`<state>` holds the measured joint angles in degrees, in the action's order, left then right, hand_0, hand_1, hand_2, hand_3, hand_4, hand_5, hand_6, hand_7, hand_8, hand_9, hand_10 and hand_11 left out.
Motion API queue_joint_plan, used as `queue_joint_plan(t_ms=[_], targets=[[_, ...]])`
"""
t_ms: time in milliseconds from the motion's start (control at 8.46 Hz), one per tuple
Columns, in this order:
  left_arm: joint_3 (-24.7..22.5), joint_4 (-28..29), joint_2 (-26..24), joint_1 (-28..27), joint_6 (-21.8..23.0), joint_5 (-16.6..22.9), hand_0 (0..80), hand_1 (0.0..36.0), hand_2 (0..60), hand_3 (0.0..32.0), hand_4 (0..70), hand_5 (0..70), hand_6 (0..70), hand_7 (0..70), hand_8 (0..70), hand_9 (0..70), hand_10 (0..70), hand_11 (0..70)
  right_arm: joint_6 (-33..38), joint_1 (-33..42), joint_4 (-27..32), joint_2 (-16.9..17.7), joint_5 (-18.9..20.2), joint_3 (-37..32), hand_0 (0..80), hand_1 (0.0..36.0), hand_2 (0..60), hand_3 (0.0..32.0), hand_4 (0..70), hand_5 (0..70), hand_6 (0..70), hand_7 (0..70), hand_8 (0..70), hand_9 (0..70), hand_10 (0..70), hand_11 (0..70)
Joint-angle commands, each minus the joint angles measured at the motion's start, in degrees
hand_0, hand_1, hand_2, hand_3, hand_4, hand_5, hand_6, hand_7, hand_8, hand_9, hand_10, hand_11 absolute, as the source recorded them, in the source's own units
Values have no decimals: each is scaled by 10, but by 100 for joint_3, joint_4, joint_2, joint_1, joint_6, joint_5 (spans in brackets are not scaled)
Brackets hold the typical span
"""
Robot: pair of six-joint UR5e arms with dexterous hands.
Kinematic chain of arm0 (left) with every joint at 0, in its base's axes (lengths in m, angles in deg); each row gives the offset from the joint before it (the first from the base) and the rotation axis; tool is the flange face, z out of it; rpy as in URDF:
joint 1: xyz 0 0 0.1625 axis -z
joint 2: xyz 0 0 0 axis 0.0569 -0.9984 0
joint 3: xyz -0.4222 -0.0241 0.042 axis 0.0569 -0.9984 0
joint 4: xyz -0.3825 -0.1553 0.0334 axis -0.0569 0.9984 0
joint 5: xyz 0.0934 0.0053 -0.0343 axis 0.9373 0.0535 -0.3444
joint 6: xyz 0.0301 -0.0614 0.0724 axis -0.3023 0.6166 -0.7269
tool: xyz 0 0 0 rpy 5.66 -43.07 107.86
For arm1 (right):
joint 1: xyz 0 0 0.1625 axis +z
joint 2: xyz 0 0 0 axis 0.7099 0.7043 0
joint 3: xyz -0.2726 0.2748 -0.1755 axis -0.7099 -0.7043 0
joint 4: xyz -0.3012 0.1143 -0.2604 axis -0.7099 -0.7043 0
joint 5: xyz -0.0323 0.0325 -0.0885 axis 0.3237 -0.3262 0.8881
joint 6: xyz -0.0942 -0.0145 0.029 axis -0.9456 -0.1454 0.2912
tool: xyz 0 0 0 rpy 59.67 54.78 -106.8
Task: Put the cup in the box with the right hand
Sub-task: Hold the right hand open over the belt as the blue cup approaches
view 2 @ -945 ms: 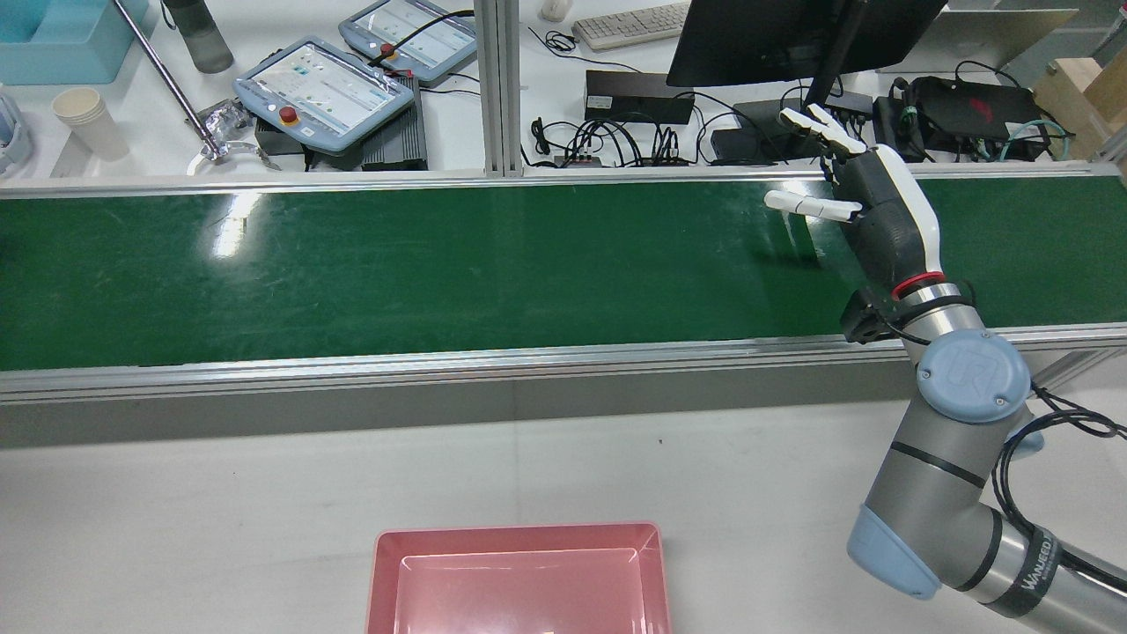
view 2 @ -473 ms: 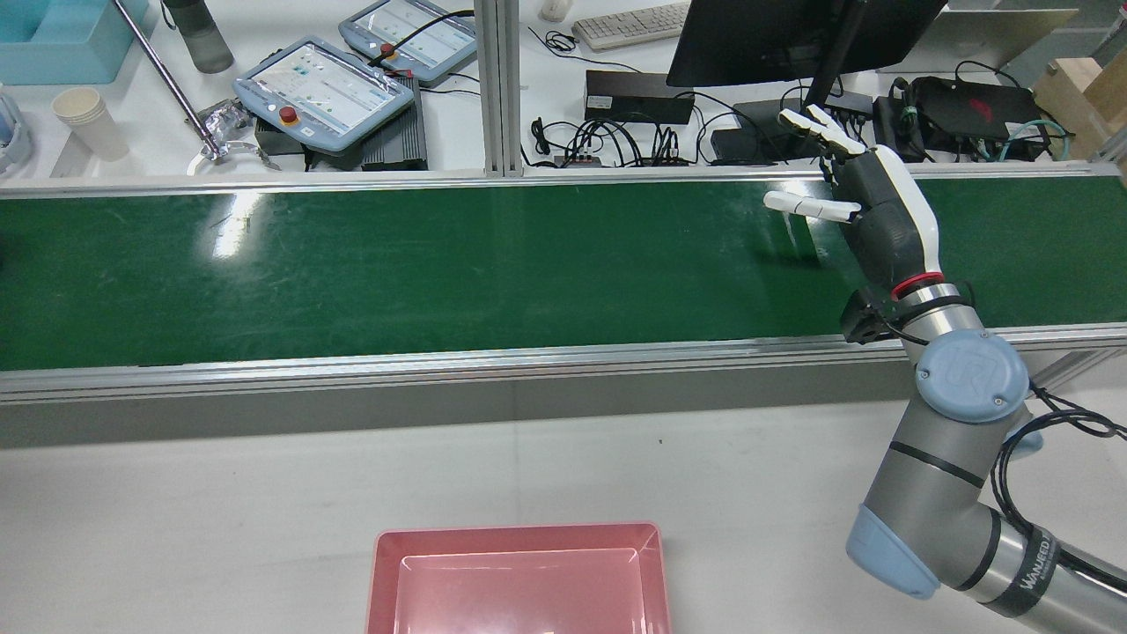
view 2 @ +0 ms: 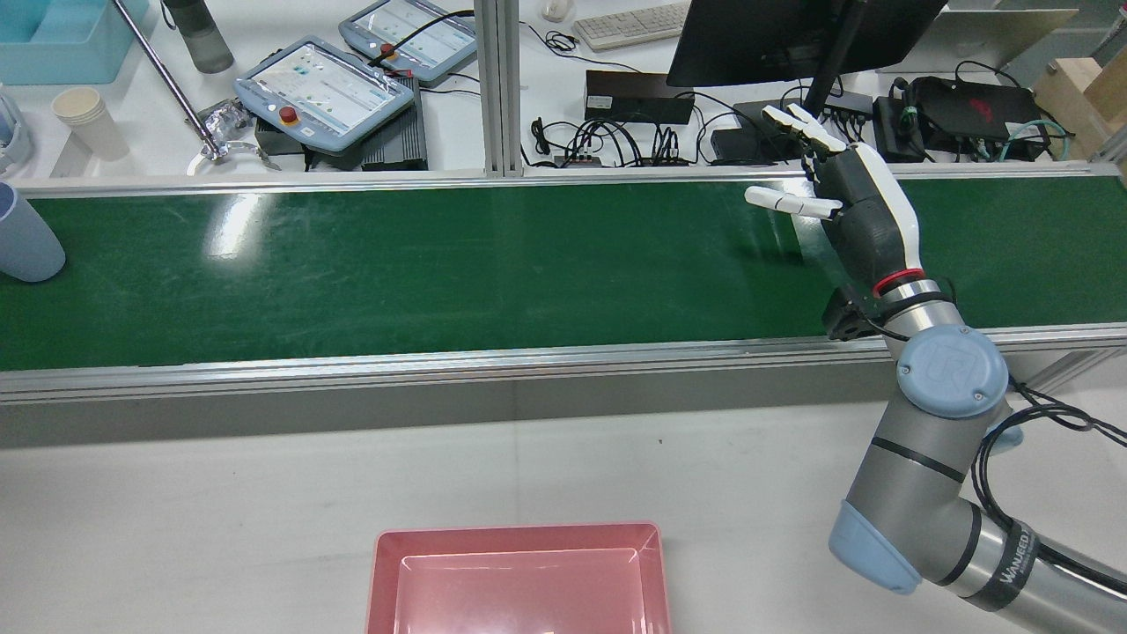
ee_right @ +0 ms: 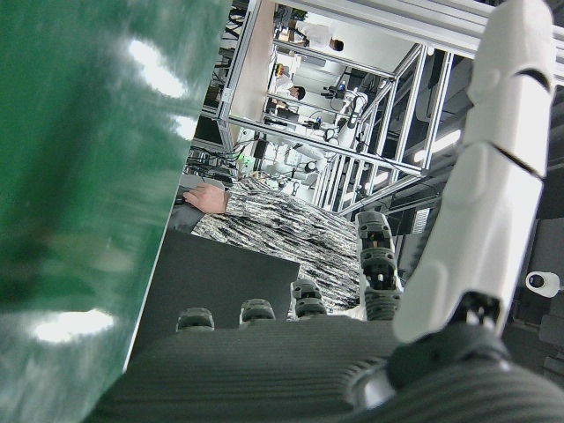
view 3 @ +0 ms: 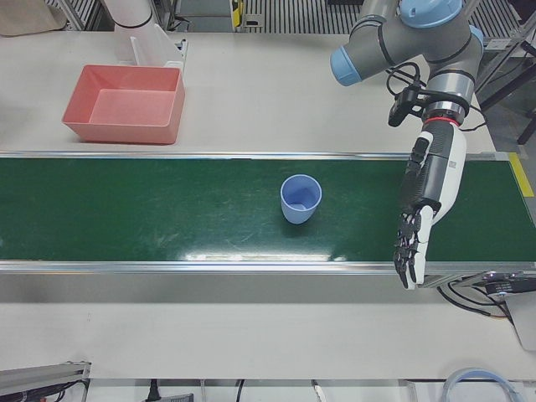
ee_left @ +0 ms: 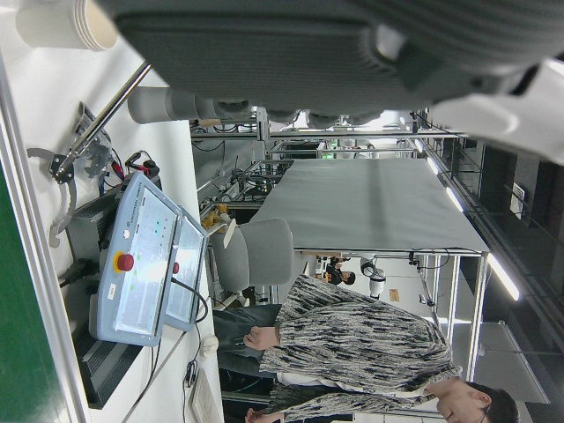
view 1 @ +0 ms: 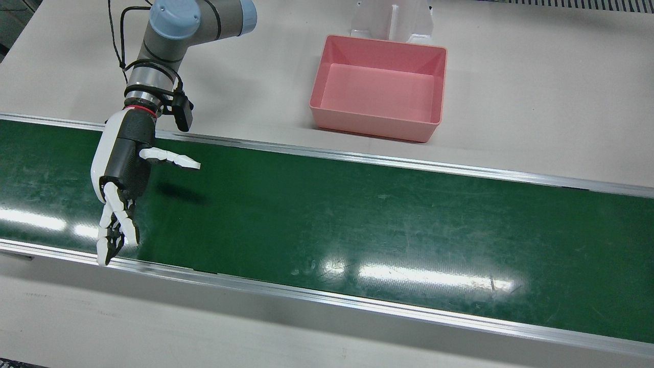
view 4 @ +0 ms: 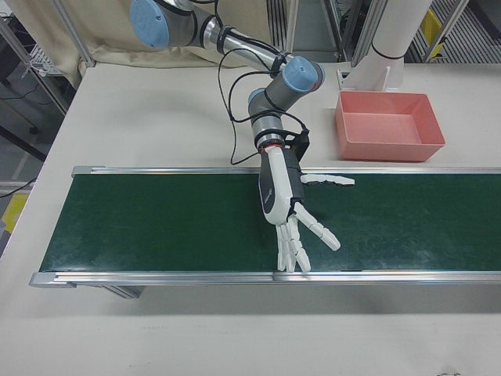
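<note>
Pale surface (view 1: 536,117) with the green conveyor belt (view 1: 357,220) running across it, aluminium rails on both long edges.

Your right arm (view 2: 924,475) reaches over the near rail onto the belt's right end in the rear view. Your left arm (view 3: 419,42) shows only in the left-front view, reaching over the belt at that view's right.

Pink box (view 1: 375,125) sits on the surface on the robot's side of the belt, off the belt, nothing in it.

Right hand (view 1: 122,174): released, fingers spread out, thumb out sideways, grasping nothing, above the belt. Left hand (view 3: 427,184): fingers straight, grasping nothing, tips at the far rail.

Blue cup (view 3: 300,199): upright on the belt, mouth up, near the left hand, well apart from your right hand and the box.
</note>
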<state>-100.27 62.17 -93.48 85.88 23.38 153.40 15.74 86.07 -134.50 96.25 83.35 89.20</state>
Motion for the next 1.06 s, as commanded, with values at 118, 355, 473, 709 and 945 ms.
queue_joint_plan(t_ms=[118, 355, 473, 709, 945], targets=[[0, 0, 0, 0, 0, 9, 0, 0, 0, 0, 0, 0, 0, 0, 0, 0, 0, 0, -44, -42, 0, 3, 0, -16, 486, 166, 95, 94, 74, 40, 17, 123, 12, 27, 0, 0], [0, 0, 0, 0, 0, 0, 0, 0, 0, 0, 0, 0, 0, 0, 0, 0, 0, 0, -44, -42, 9, -5, -9, -86, 485, 166, 97, 90, 78, 40, 17, 124, 13, 29, 0, 0], [0, 0, 0, 0, 0, 0, 0, 0, 0, 0, 0, 0, 0, 0, 0, 0, 0, 0, -53, -59, 0, -5, -9, -95, 486, 166, 101, 82, 91, 39, 19, 134, 13, 31, 0, 0], [0, 0, 0, 0, 0, 0, 0, 0, 0, 0, 0, 0, 0, 0, 0, 0, 0, 0, -62, -68, 9, -5, -9, -95, 485, 164, 94, 88, 80, 39, 18, 127, 13, 30, 0, 0], [0, 0, 0, 0, 0, 9, 0, 0, 0, 0, 0, 0, 0, 0, 0, 0, 0, 0, -62, -68, 9, -5, -17, -95, 485, 164, 95, 84, 82, 39, 18, 126, 14, 30, 0, 0]])
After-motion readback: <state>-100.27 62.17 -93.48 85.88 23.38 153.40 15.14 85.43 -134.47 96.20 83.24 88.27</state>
